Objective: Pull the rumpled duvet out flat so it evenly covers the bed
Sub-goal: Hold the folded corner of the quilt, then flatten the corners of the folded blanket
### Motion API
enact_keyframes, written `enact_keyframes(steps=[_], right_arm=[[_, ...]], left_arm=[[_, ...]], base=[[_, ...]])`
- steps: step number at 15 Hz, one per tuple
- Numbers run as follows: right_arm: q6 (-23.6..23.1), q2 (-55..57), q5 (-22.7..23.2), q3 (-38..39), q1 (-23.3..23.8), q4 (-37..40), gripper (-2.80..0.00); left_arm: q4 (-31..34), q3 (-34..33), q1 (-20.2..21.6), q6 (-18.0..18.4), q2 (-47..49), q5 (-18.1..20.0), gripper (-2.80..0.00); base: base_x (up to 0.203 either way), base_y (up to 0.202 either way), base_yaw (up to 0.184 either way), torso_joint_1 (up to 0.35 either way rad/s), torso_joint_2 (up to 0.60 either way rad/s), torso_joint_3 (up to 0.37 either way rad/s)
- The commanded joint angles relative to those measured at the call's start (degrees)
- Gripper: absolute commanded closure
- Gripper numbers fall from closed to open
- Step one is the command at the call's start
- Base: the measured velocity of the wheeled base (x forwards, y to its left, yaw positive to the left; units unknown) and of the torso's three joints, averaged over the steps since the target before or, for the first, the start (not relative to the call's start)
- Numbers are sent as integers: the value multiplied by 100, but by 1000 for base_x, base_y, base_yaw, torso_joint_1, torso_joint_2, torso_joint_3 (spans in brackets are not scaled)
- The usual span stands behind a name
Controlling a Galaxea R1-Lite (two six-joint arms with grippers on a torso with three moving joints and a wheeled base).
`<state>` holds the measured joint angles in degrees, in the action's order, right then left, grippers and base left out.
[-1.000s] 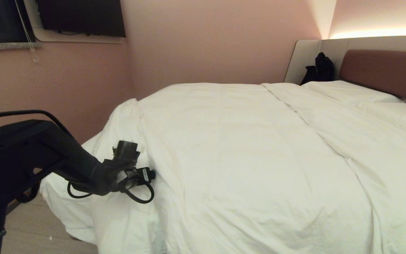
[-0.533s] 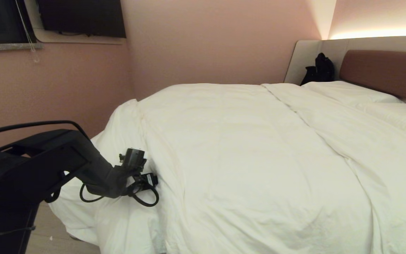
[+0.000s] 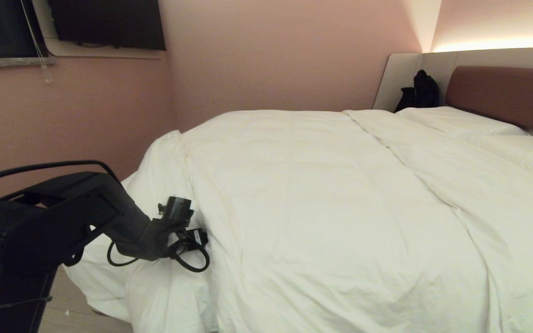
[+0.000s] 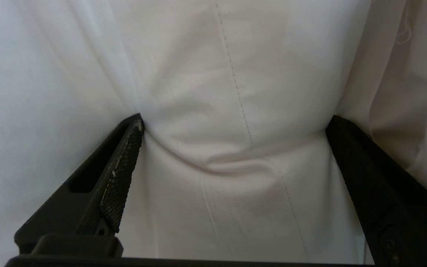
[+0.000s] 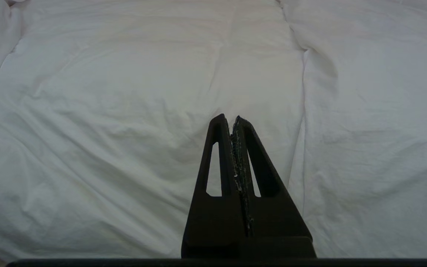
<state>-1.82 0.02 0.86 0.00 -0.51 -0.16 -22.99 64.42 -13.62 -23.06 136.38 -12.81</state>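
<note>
Head view shows the big white duvet (image 3: 322,208) lying over most of the bed (image 3: 502,92). It is puffy and has soft wrinkles. One long fold runs across it from the far side toward the near right edge. At the near left corner of the bed, the duvet is bunched up and hangs down toward the floor (image 3: 86,319).

At the head end of the bed sits a white pillow (image 3: 456,121), just in front of the reddish-brown headboard (image 3: 507,95). A beige side panel (image 3: 398,78) stands at the far corner, with a black bag (image 3: 419,92) leaning against it. Pink walls (image 3: 271,55) stand behind the bed.

The left gripper (image 4: 234,124) is at that bunched near left corner. Its two black fingers (image 4: 121,174) are spread wide apart, and their tips press into the duvet, with a puffy hump of cloth and a stitched seam (image 4: 235,85) between them. The fingers are not pinching the cloth.

The right gripper (image 5: 232,120) is held at the near side of the bed, pointing level toward the duvet. Its two fingers are pressed tight together with nothing between them. It is not touching the duvet.
</note>
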Motion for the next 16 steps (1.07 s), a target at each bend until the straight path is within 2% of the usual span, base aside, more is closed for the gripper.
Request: enact_keyframes(steps=[1, 2, 3, 4, 16], right_arm=[[-3, 6, 2, 0, -2, -2, 0], [-3, 6, 2, 0, -2, -2, 0], [-3, 6, 2, 0, -2, -2, 0], [-3, 6, 2, 0, -2, -2, 0], [-3, 6, 2, 0, -2, -2, 0]], left_arm=[[5, 1, -1, -14, 55, -2, -280], [5, 1, -1, -23, 55, -2, -280], [5, 1, -1, -23, 55, -2, -36], [5, -7, -1, -23, 46, -2, 0], [10, -102, -1, -23, -154, -11, 0]], base=[[0, 0, 0, 0, 0, 0], [0, 0, 0, 0, 0, 0], [0, 0, 0, 0, 0, 0], [0, 0, 0, 0, 0, 0], [0, 0, 0, 0, 0, 0]])
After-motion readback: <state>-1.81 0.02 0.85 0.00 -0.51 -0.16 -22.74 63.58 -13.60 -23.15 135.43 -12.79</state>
